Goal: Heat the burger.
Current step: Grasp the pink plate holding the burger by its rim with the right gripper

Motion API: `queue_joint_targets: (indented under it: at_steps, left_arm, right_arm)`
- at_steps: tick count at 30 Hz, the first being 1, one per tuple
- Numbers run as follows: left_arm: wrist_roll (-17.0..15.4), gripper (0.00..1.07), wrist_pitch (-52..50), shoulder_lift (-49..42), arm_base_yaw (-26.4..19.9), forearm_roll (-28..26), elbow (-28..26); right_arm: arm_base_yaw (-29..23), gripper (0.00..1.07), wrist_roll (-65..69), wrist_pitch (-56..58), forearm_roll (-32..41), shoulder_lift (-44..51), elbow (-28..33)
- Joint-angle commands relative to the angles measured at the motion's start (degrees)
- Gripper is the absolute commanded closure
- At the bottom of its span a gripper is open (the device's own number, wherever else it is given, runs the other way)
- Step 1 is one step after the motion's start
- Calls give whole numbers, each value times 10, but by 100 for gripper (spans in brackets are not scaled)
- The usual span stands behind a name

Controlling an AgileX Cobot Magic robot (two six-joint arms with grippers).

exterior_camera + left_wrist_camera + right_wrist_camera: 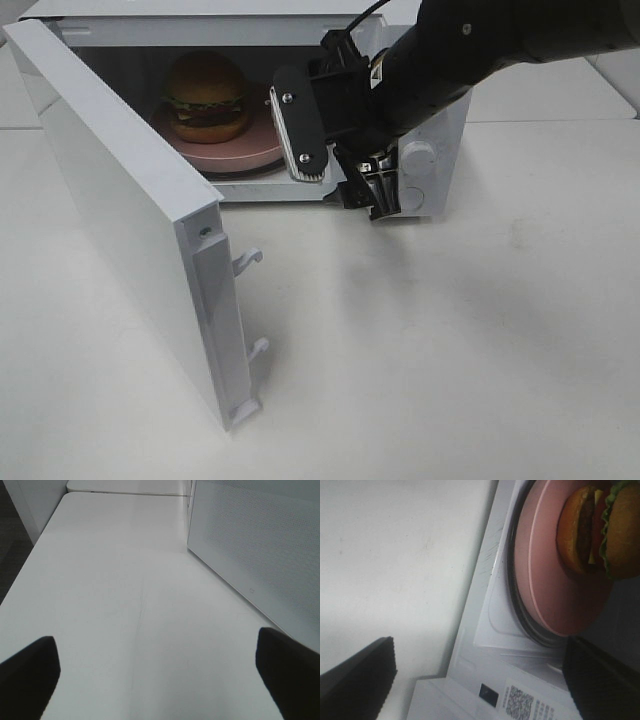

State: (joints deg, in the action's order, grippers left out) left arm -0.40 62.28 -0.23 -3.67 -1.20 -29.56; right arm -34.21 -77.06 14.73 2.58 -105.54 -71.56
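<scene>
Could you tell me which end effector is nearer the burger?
The right end effector, open at the white microwave's mouth by the golden-bun burger; the left end effector faces bare white table outside the door.

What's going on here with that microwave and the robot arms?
The burger sits on a pink plate inside the microwave, whose door stands wide open. The right end effector is open and holds nothing, just outside the microwave's opening. The left end effector is open too, over the table beside the door. The door is not yet shut, so heating can't have started.
</scene>
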Motion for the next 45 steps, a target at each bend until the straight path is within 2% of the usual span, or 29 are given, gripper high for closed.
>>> queue_joint_targets:
  at_steps: [1,21,30,45]
  left_arm:
    - [0,7,-8,-3,-1,-1,0]
    - [0,7,-8,-3,-1,-1,0]
    - [0,7,-8,-3,-1,-1,0]
    - [0,7,-8,-3,-1,-1,0]
  right_arm:
    - [-7,20,18,-6,-5,-13,-18]
    - [-20,20,124,14,-33,-128,-154]
    - [-19,20,139,16,-31,-166,-180]
    - [-19,22,152,64,-32,-229,-277]
